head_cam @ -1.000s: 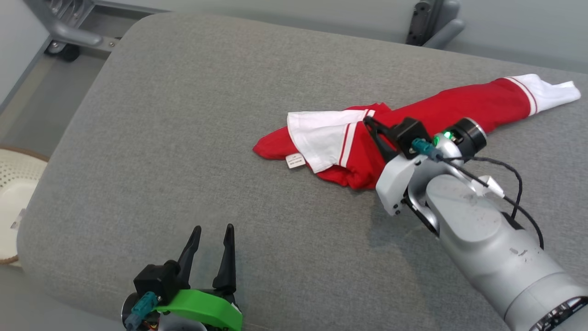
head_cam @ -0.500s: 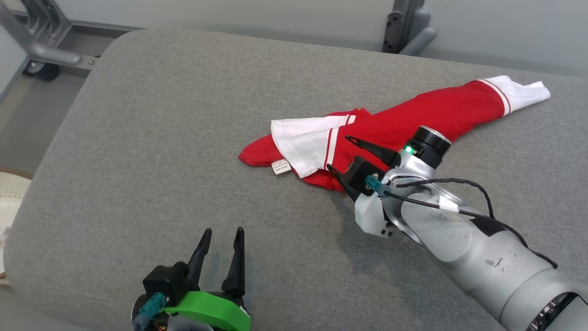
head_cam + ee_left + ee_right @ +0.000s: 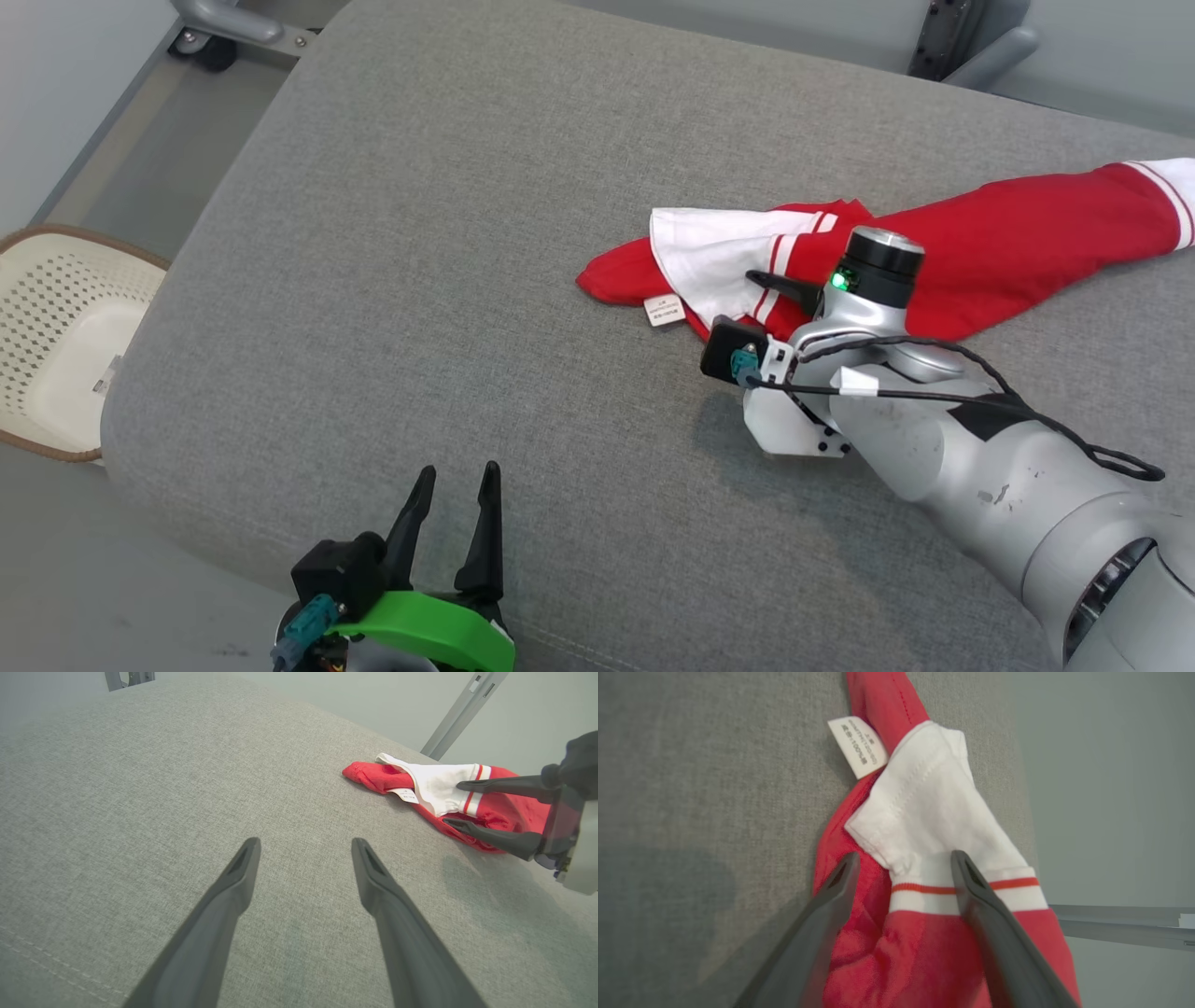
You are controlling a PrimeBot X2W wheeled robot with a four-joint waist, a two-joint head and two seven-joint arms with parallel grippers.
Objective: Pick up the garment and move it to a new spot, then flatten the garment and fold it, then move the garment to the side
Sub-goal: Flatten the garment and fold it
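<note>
Right jaws gape wide — garment [image 3: 924, 812] lies between them, unclamped.

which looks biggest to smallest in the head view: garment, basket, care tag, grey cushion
1. grey cushion
2. garment, cut off at the right edge
3. basket, cut off at the left edge and lower, on the floor, so its rank against the garment is unsure
4. care tag

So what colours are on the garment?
Red garment, white red-striped ends; clearest in right wrist view.
</note>
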